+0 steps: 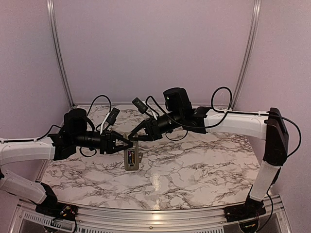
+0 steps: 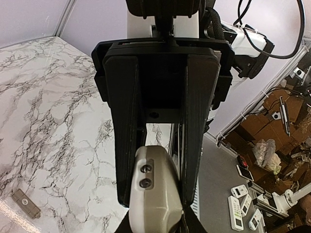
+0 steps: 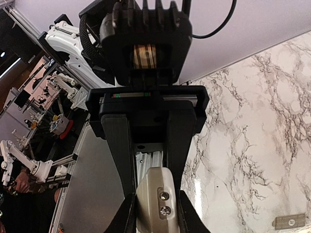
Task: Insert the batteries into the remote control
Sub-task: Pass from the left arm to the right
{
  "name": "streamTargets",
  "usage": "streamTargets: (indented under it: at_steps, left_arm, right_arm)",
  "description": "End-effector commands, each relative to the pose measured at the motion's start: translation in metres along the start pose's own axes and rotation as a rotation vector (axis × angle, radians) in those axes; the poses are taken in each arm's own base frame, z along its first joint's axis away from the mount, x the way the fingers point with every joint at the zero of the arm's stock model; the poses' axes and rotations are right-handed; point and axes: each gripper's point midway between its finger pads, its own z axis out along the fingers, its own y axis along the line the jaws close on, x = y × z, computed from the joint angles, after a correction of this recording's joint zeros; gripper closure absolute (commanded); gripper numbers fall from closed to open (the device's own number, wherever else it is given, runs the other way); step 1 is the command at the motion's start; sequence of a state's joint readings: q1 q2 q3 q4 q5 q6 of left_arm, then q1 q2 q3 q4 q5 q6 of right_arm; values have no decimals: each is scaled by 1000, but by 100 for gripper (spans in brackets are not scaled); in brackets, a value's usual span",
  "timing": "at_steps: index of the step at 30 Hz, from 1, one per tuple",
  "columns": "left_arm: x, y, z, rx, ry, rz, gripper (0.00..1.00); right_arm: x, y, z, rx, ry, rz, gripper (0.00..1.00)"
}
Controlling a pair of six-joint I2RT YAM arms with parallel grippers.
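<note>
The remote control [image 1: 131, 159] hangs above the marble table, long axis toward the near edge, held at its far end by both grippers. My left gripper [image 1: 125, 144] comes in from the left and my right gripper [image 1: 135, 136] from the right. The left wrist view has the remote's beige end [image 2: 150, 208], with two small round emitters, pinched between the left gripper's [image 2: 156, 200] fingers. That same end [image 3: 151, 194] sits clamped in the right gripper [image 3: 154, 216]. A dark and orange patch [image 1: 130, 156] shows on the remote's upper face; the batteries can be made out there.
A small flat grey rectangular piece [image 2: 25, 204] lies on the marble table [image 1: 194, 165], also seen in the right wrist view [image 3: 289, 221]. Purple walls with metal posts [image 1: 59, 53] close in the back. Several spare remotes [image 2: 239, 213] lie on a grey surface beyond the table.
</note>
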State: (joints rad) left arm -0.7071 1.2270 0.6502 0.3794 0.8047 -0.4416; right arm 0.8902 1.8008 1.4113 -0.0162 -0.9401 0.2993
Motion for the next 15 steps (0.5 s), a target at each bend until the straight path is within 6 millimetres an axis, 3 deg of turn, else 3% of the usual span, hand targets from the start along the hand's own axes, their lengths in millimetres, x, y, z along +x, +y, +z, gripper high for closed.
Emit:
streamTargets:
  at_steps: [1,8,15]
  left_arm:
    - [-9,15,3,-80,-15,-17,86]
    - [-6,23,2,-111,-9,-30,68]
    - [-4,26,3,-114,-5,-35,64]
  right_arm:
    - [-13,7,-12,25,-39,-11,100]
    - [-30,10,-29,41,-105,-33,100]
    - [-36,12,-39,40,-133,-37,100]
